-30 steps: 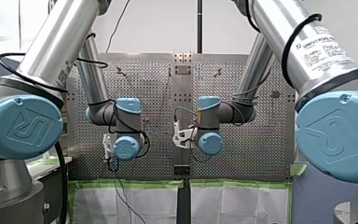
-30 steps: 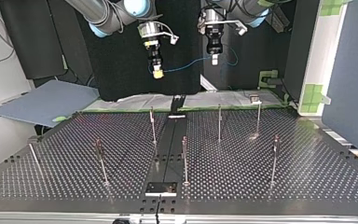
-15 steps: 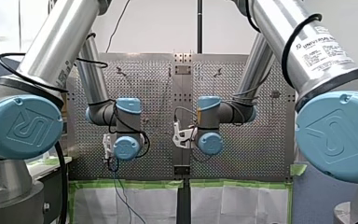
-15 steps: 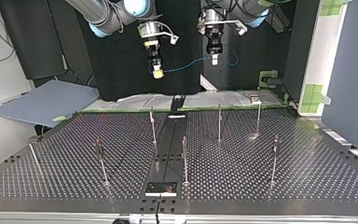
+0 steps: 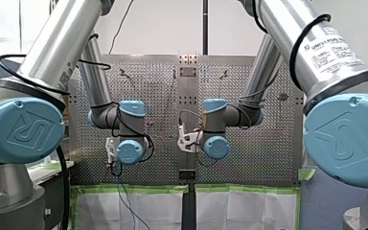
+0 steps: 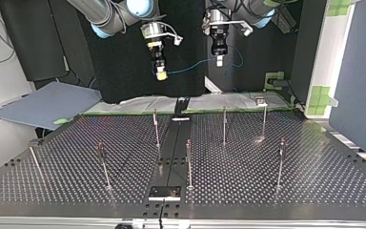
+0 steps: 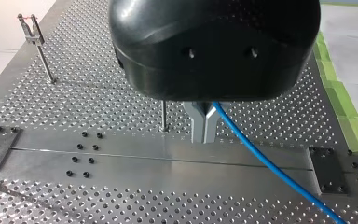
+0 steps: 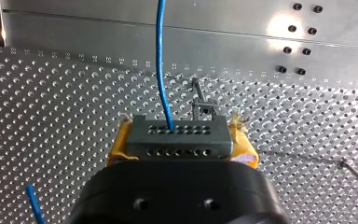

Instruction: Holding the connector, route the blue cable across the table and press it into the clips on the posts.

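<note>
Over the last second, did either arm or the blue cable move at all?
Nothing visibly changed. My right tool still holds the connector, my left tool still grips the blue cable, and both hang where they were.

You have open air above the counter (image 6: 314,181); thin upright posts (image 6: 189,164) stand well apart across it, leaving wide lanes between them

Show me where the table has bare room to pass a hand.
Widest bare patch of the perforated metal table: between the thin metal post beside the dark centre strip and the post at the top view's right. Farther posts crowd closer.
</note>
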